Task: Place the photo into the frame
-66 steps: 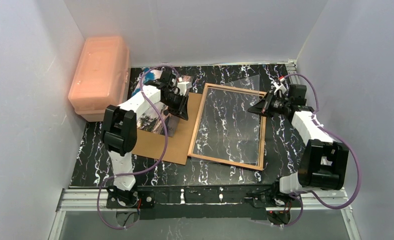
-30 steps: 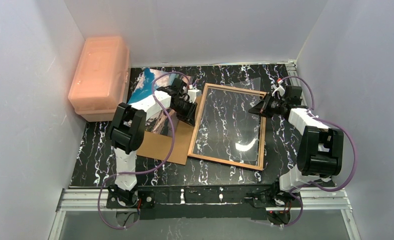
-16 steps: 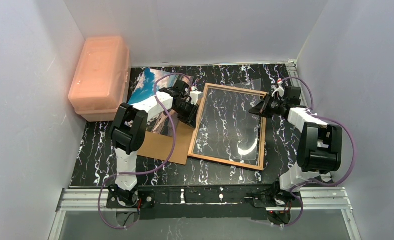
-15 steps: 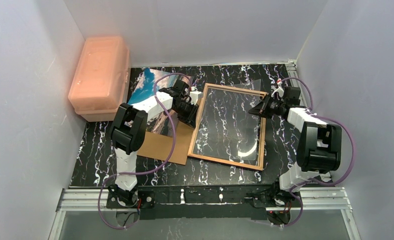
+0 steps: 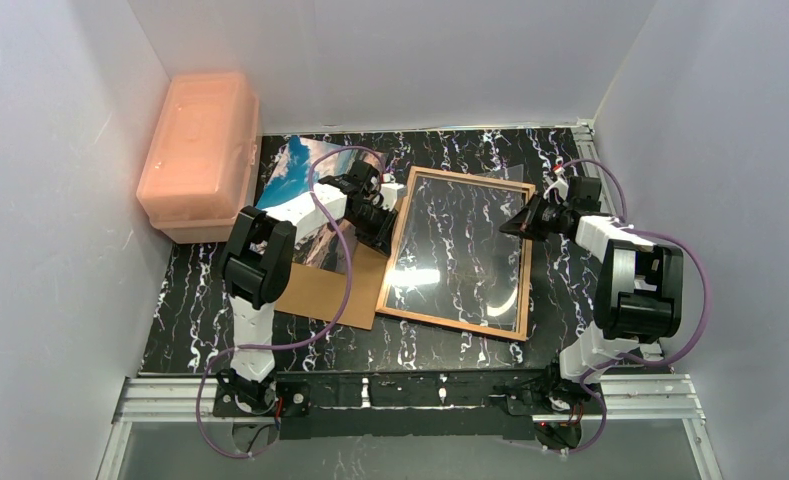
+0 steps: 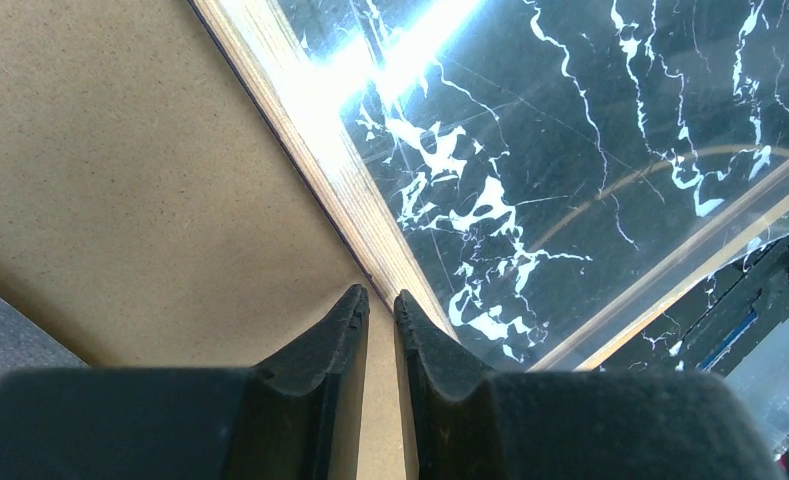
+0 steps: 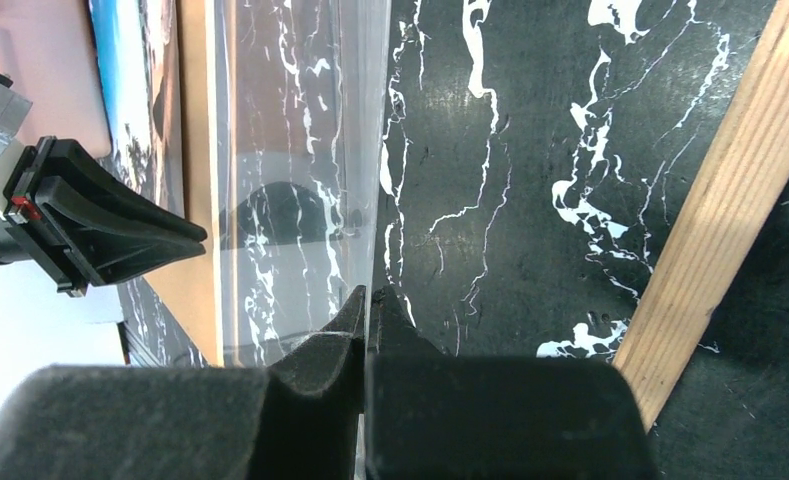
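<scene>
- Frame (image 5: 450, 324) lies flat at the middle of the table (image 5: 200, 300), wood back up, nothing in the opening but the pane (image 7: 300, 120).
- Photo (image 5: 292, 175) is at the far-left corner of the table, beside the pink box (image 5: 200, 150), partly hidden by the left arm. It is well apart from the frame opening.
- Board (image 5: 320, 290) is off the frame and lies just left of it, with its right edge at or under the frame's left rail.
- Left gripper (image 6: 376, 300): fingers nearly together with a slim gap, tips at the frame's left rail over the board. Can't tell if it nips the rail or only touches it.
- Right gripper (image 7: 368, 293): fingers pressed together, pinching the pane's edge at the frame's right side. The pane looks tilted up there.
- Progress is early to mid: the frame is opened up and the back is off.
- Left to do: settle the pane, carry the photo across, lay it in the opening, probably refit the board.
</scene>
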Robot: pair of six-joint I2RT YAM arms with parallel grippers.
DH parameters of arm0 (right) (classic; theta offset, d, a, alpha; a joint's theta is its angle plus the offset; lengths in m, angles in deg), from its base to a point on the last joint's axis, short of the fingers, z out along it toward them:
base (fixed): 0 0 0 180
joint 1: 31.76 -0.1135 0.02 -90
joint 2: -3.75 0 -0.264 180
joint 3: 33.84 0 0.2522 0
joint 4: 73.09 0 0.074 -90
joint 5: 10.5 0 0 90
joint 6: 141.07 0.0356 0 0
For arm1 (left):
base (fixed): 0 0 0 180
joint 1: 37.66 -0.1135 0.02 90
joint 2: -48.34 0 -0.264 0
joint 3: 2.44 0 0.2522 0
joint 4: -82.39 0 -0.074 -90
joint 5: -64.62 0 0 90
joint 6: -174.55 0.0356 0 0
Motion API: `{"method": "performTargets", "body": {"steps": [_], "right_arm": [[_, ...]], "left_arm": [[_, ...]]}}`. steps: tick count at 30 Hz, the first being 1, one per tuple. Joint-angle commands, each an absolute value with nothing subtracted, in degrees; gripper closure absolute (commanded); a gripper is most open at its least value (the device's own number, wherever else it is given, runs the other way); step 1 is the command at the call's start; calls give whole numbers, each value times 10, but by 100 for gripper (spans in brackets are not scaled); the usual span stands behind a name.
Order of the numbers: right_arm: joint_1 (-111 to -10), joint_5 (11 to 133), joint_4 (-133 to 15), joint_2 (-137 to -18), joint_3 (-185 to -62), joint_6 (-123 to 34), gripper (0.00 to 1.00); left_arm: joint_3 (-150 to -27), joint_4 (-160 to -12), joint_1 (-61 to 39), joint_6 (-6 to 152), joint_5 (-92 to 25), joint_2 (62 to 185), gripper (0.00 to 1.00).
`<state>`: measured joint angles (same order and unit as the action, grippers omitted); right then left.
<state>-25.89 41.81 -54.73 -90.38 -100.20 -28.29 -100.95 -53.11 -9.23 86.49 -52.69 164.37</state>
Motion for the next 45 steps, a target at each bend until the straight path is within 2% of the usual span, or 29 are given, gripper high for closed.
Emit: {"method": "performTargets", "body": {"steps": [1,34,45], "right_arm": [[-252,436,-540,-893,-995,-306,99],[-244,448,-588,-875,-964,-283,99],[-244,402,-701,-794,-927,-289,99]], "left_arm": [[-1020,-510,-89,871,-525,1638,85],[-1029,-504,-89,878,-527,1639,84],[-1037,-504,-88,878,-523,1655,84]]}}
